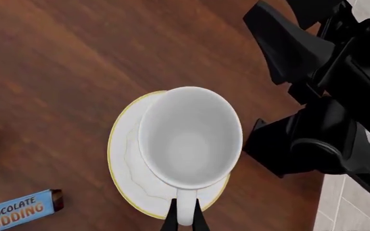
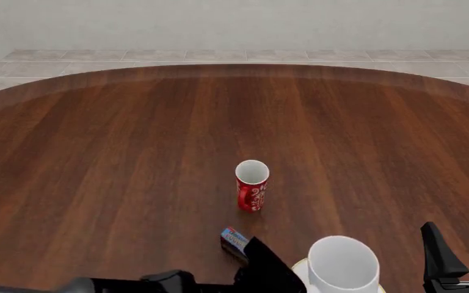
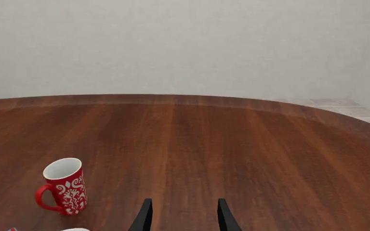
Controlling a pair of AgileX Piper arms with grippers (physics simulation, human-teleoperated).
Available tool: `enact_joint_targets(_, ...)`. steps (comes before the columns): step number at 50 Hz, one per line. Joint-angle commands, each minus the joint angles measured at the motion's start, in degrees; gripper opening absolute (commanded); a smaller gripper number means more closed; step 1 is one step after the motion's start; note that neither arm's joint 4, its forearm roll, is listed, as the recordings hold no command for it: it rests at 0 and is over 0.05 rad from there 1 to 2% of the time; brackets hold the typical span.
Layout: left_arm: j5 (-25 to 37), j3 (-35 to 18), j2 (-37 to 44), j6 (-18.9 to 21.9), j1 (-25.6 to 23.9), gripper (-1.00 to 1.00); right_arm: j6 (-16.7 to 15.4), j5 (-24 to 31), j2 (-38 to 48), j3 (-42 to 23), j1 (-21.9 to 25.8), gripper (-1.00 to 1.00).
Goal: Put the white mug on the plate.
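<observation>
1. Looking down my left gripper [image 1: 183,217], I see its two fingers pinched narrow on the mug's [image 1: 190,137] handle, so I am holding the mug by that loop.
2. The mug sits directly ahead of the left fingertips, upright and mouth open toward the camera, over the plate [image 1: 125,159]. The plate's yellow rim shows around one side of the mug and under its handle, so the mug is off-centre toward the far rim.
3. I cannot tell from either view whether the mug's base is touching the plate or hanging just above it.
4. My right gripper [image 3: 182,216] is spread wide with nothing between its fingers. It stands just beside the mug and plate in the front view [image 2: 463,256]; the red mug [image 3: 64,186] is well ahead of it.
5. The pudding box [image 1: 19,210] lies near the plate, apart from it.
6. I judge this to be the placing step, close to done.
7. Next I would ease the left arm down until the mug rests flat, open the fingers off the handle, then back away without dragging the handle.
</observation>
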Motion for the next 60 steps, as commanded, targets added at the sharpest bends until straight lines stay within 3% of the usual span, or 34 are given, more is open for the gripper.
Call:
enact_joint_targets(1,-1.5,0.2,1.7,0.1,-0.1,-1.0,0.0,0.0,0.1,0.0,-0.1,1.0)
enact_joint_targets(60,-4.1,0.5,6.7,2.5,-0.7,-1.0,0.0,0.0,0.1,0.0,-0.1,1.0)
